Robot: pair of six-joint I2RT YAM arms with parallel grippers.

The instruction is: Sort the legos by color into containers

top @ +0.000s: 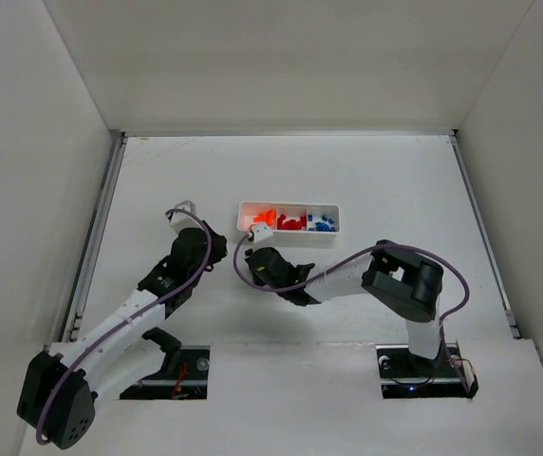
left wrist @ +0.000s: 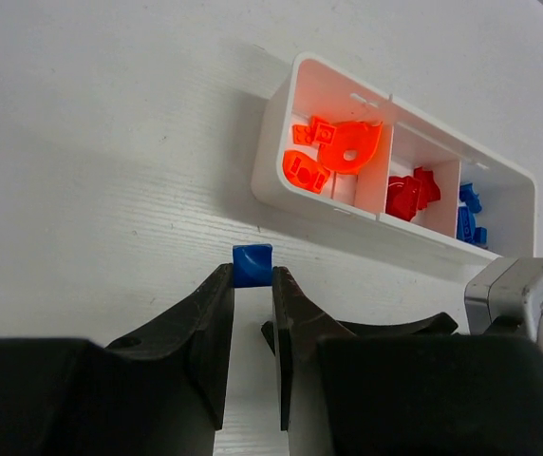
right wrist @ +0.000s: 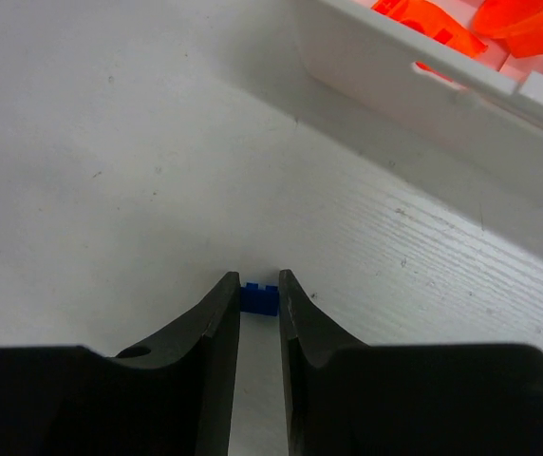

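- Left gripper [left wrist: 252,277] was clamped on a blue brick [left wrist: 252,263], centre frame, just below the tray [left wrist: 273,157].
- Right gripper [right wrist: 257,282] was closed around another blue brick [right wrist: 259,298], lower centre, on table [right wrist: 110,142].

A robotics lab test cell: a plain white bench [top: 366,180] boxed in by bare white panel walls [top: 25,142], grey metal rails [top: 92,237] along its sides, two cabled white-and-black robot arms [top: 129,316] bolted at its near edge.
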